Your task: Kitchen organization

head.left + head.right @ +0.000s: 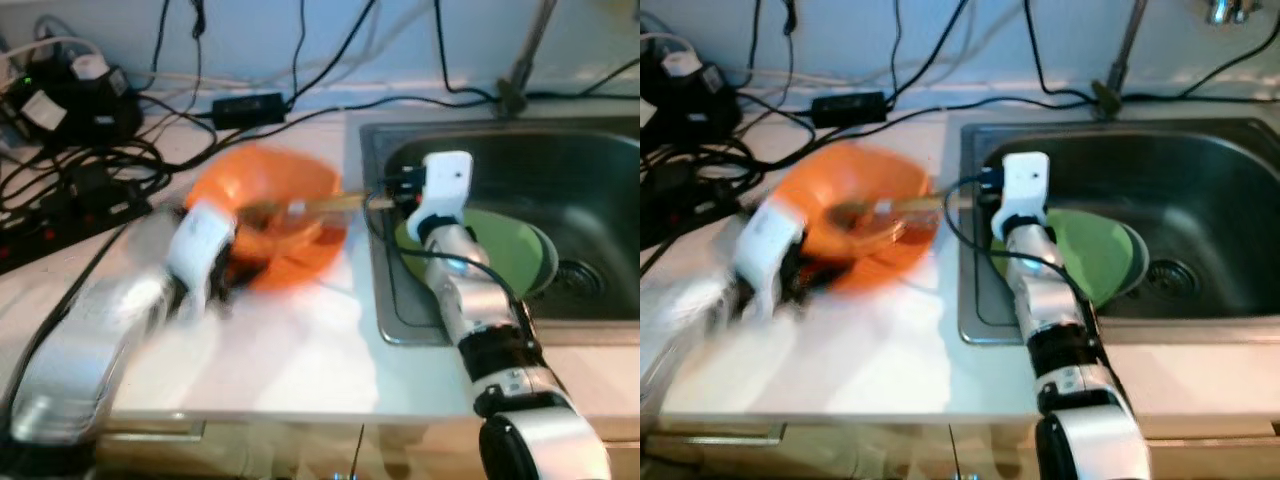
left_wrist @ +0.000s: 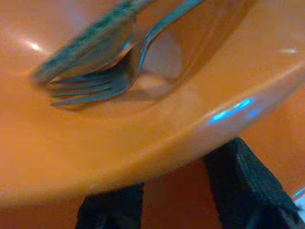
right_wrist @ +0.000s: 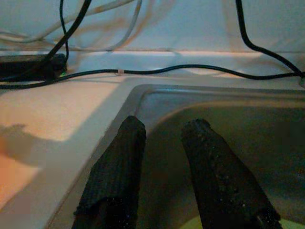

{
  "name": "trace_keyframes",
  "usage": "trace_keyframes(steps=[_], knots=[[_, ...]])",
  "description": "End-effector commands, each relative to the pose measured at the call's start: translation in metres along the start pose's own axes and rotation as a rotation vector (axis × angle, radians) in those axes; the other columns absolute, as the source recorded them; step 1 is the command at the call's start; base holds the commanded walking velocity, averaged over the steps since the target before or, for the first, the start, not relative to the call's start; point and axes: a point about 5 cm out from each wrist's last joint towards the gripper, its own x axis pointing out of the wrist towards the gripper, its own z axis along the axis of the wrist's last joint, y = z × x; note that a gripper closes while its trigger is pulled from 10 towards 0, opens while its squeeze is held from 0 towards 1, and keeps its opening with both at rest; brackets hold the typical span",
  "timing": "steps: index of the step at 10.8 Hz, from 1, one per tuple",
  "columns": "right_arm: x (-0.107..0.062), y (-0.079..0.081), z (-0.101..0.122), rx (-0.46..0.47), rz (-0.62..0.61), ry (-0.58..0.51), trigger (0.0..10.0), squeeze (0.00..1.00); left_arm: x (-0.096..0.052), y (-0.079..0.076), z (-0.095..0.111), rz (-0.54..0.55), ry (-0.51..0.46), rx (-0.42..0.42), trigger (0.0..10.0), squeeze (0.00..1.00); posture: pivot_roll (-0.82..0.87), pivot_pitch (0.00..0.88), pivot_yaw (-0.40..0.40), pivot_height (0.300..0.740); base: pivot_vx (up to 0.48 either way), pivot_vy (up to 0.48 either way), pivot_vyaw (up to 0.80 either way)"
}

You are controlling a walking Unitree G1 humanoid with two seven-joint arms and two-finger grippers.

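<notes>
Presently, one orange bowl (image 1: 275, 215) is recorded at centre left of the left eye view, on an orange plate on the white counter (image 1: 290, 350) just beside the steel sink (image 1: 600, 180); a fork (image 2: 102, 78) and a second utensil (image 2: 83, 47), too blurred to be identified, are lying inside it. The bowl is judged to be rigid, light plastic with a smooth, glossy and probably slippery wall, so the rim is the part best taken; the loose cutlery is likely to slide or rattle if the bowl is tipped. The left gripper (image 2: 188, 191) is seen at the bowl's near rim, its fingers (image 2: 248, 186) spread beneath the rim against the outer wall; the rim is not pinched. The right gripper (image 3: 164, 162) is held empty over the sink's left edge, fingers slightly apart. A green plate (image 1: 515, 250) is noted in the basin, under the right arm. Cables (image 1: 90, 170) are listed at upper left. The fork's tines are made out in the left wrist view, whereas the eye views give the bowl as a blurred mass; the counter layout and green plate are supplied by the eye views.
</notes>
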Motion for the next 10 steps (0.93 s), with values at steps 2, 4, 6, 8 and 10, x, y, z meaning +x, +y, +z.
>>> trace_keyframes(steps=[2,4,6,8,10], knots=[[0.004,0.006,0.002,0.01,0.015,-0.011,10.0,0.0,-0.015,-0.023,-0.03,-0.128,0.174,-0.073,10.0,0.0,0.31,0.113,0.024,0.74,0.0,0.0,0.0],[0.005,0.005,0.003,0.011,0.014,-0.015,10.0,0.0,-0.025,-0.023,-0.028,-0.095,0.18,-0.07,10.0,0.0,0.32,0.108,0.017,0.74,0.0,0.0,0.0],[0.007,-0.003,0.01,0.031,-0.027,-0.054,10.0,0.0,-0.022,-0.014,-0.028,0.033,0.169,-0.054,10.0,0.0,0.31,0.101,0.013,0.74,0.0,0.0,0.0],[0.006,-0.01,0.016,0.042,-0.036,-0.083,10.0,0.0,-0.02,-0.009,-0.023,0.1,0.097,-0.101,10.0,0.0,0.3,0.097,0.006,0.74,0.0,0.0,0.0],[0.001,-0.014,0.024,0.057,-0.014,-0.141,10.0,0.0,-0.028,-0.006,-0.021,0.097,0.047,-0.145,10.0,0.0,0.29,0.091,-0.004,0.74,0.0,0.0,0.0]])
